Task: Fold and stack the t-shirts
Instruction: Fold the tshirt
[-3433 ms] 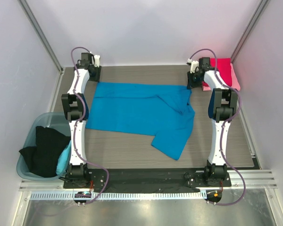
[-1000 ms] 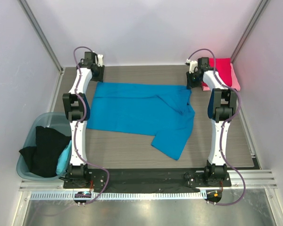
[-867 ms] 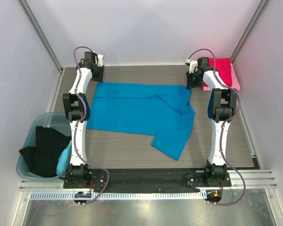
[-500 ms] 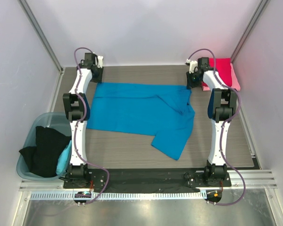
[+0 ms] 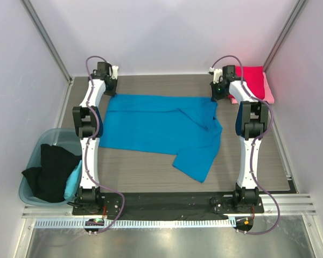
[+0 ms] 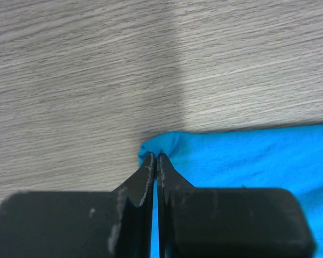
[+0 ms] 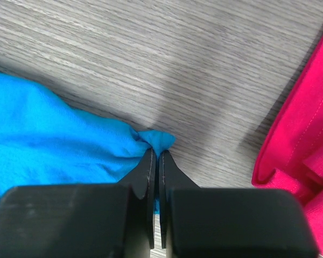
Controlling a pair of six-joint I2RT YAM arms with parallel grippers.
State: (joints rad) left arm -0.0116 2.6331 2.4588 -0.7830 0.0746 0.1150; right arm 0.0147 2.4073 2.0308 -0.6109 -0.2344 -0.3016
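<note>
A bright blue t-shirt (image 5: 161,129) lies spread across the middle of the wooden table, one sleeve trailing toward the near edge. My left gripper (image 5: 111,92) is shut on its far-left corner (image 6: 161,144), the cloth pinched between the black fingers (image 6: 142,180). At the far right, my right gripper (image 5: 215,97) is shut on the opposite corner (image 7: 159,141). Folded crimson (image 5: 253,80) and pale pink (image 5: 269,91) t-shirts are stacked at the far right corner. A black t-shirt (image 5: 51,172) hangs out of the tub.
A translucent teal tub (image 5: 35,161) stands off the table's left edge. The crimson stack (image 7: 301,123) lies close to the right of my right gripper. White walls enclose the table on three sides.
Both grippers have closed on the far corners of the blue t-shirt; the left one was open half a second ago. Both wrists have shifted slightly.
</note>
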